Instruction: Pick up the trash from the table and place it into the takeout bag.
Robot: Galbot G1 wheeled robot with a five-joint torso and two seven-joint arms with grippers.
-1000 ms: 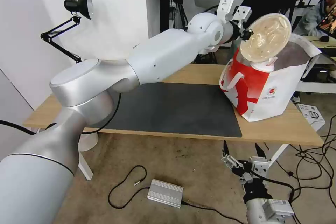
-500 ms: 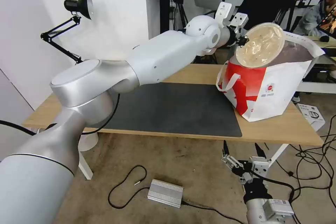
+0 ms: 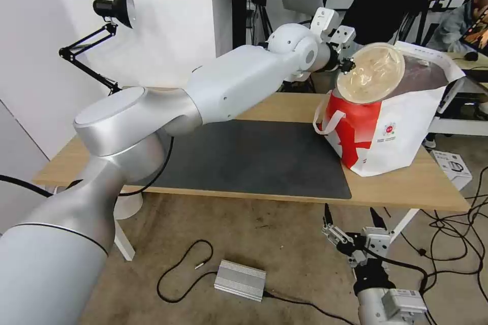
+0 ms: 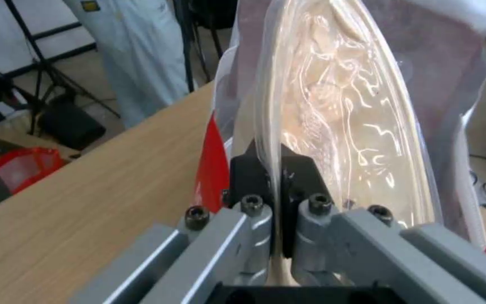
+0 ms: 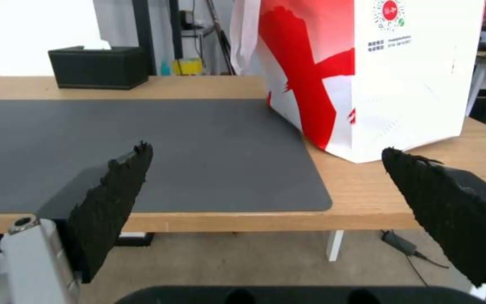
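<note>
A shallow beige soiled bowl [image 3: 371,73] hangs tilted on edge over the left rim of the red-and-white takeout bag [image 3: 391,132]. My left gripper [image 3: 348,64] is shut on the bowl's rim. In the left wrist view the black fingers [image 4: 251,169] pinch the thin rim of the bowl [image 4: 338,105], with the bag [image 4: 212,173] just behind. The bag stands at the right end of the table [image 3: 284,104], beside the dark mat [image 3: 254,157]. My right gripper [image 3: 353,236] is held open in front of the table's front edge, facing the bag [image 5: 367,76].
A black tissue box [image 5: 99,67] sits at the table's back edge. A black desk lamp [image 3: 114,7] is clamped at the far left. On the floor lie a silver box [image 3: 240,279], cables and a white carton [image 3: 452,165]. A person stands behind the bag.
My left gripper has carried the bowl down and to the left, closer to the bag's mouth. The bag's top has shifted a little. The right arm has not moved.
</note>
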